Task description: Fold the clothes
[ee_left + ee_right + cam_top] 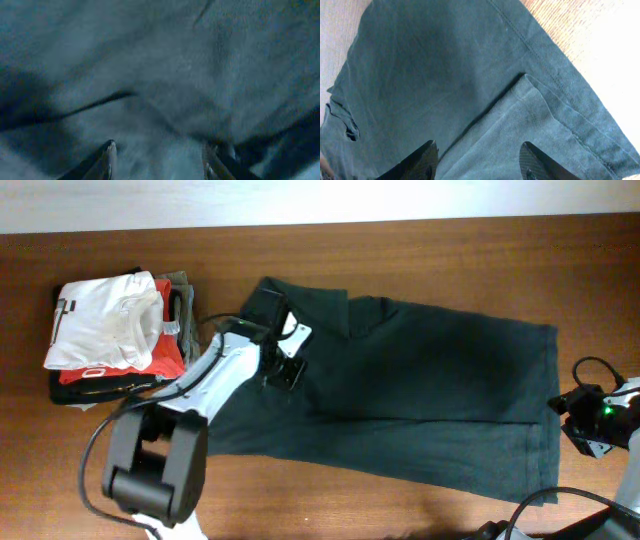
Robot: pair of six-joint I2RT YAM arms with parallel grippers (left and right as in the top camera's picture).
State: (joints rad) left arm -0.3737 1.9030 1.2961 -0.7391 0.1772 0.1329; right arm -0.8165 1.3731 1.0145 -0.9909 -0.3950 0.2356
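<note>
The dark charcoal T-shirt (430,390) lies spread on the wooden table, plain side up, with creases and a folded flap along its lower part. My left gripper (285,372) is open over the shirt's left part, close to the cloth. In the left wrist view its fingers (159,147) stand apart over dark fabric (175,65), holding nothing. My right gripper (565,415) is at the shirt's right edge. In the right wrist view its fingers (479,146) are open above a folded layer of the shirt (430,65).
A stack of folded garments stands at the left: white (105,320) on top, red (165,355) below, grey (180,285) behind. The left arm's base (155,460) is at the front left. Bare wooden table (400,240) runs behind the shirt.
</note>
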